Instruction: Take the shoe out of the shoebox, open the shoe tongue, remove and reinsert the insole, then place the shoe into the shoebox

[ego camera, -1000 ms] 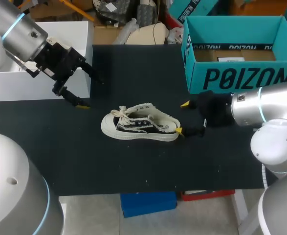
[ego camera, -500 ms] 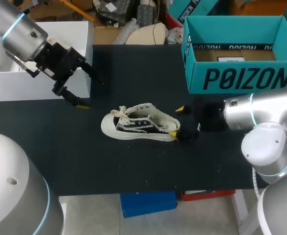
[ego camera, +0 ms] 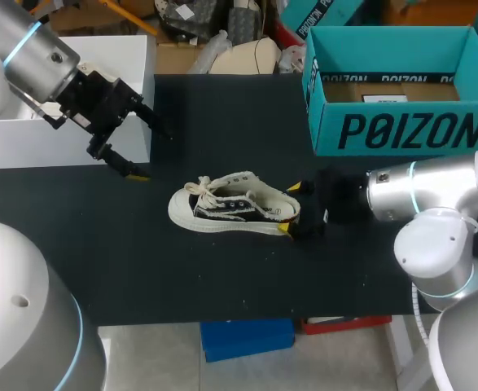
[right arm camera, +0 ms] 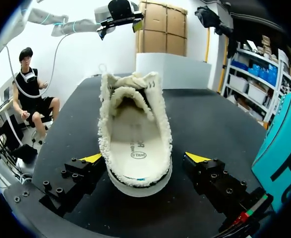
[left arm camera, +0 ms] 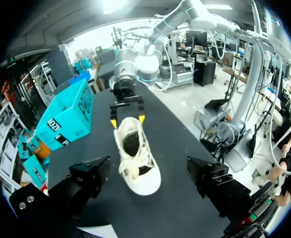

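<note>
- The shoe (ego camera: 234, 205) stands on its sole on the black table (ego camera: 222, 277), outside the box.
- The right gripper (ego camera: 294, 208) has its fingers spread either side of the heel, not clamping it.
- The left gripper (ego camera: 153, 155) has its fingers spread and holds nothing.
- The open shoebox (ego camera: 401, 122) sits farthest back.

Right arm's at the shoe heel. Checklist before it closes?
1. Shoe out of the shoebox, standing on its sole on the table: ok.
2. Right gripper open, one finger on each side of the heel: ok.
3. Heel between those fingers, nearer the left one in the right wrist view: ok.
4. Left gripper open, apart from the shoe on its toe side: ok.
5. Insole lying flat inside the shoe: ok.
6. Tongue opened: cannot tell.
</note>
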Available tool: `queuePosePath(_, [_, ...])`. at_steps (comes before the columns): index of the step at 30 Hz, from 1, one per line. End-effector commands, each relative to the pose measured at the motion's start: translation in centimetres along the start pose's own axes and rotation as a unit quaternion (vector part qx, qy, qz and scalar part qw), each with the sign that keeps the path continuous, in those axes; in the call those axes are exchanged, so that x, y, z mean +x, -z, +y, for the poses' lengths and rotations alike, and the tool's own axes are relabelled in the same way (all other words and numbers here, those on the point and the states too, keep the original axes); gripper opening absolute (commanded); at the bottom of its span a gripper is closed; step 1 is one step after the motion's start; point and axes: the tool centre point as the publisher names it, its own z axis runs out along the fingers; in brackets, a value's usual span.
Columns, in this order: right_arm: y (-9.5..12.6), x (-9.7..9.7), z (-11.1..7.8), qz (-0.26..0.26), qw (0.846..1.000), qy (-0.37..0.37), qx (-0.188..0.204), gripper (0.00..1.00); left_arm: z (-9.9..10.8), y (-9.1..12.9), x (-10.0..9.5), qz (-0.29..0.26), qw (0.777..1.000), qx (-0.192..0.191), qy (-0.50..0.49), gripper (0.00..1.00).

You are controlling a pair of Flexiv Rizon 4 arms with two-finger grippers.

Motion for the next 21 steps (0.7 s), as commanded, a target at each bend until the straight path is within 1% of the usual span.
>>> queuePosePath(1, [-0.89,0.03,-0.17,-0.001,1.000,-0.002,-0.003,1.00,0.08,-0.17,0.01,-0.001,1.000,-0.001,-0.001,1.00])
queuePosePath(10, [-1.60,0.24,-0.32,0.011,1.000,0.007,-0.006,1.00,0.08,-0.17,0.01,-0.001,1.000,-0.001,-0.001,1.00])
queuePosePath(12, [-1.69,0.26,-0.33,0.018,1.000,0.007,0.001,0.12,0.08,-0.17,0.01,-0.001,1.000,-0.001,-0.001,1.00])
queuePosePath(13, [-1.69,0.26,-0.33,0.018,1.000,0.007,0.001,0.00,0.08,-0.17,0.01,-0.001,1.000,-0.001,-0.001,1.00])
queuePosePath(21, [-1.69,0.26,-0.33,0.018,1.000,0.007,0.001,0.00,0.08,-0.17,0.01,-0.001,1.000,-0.001,-0.001,1.00])
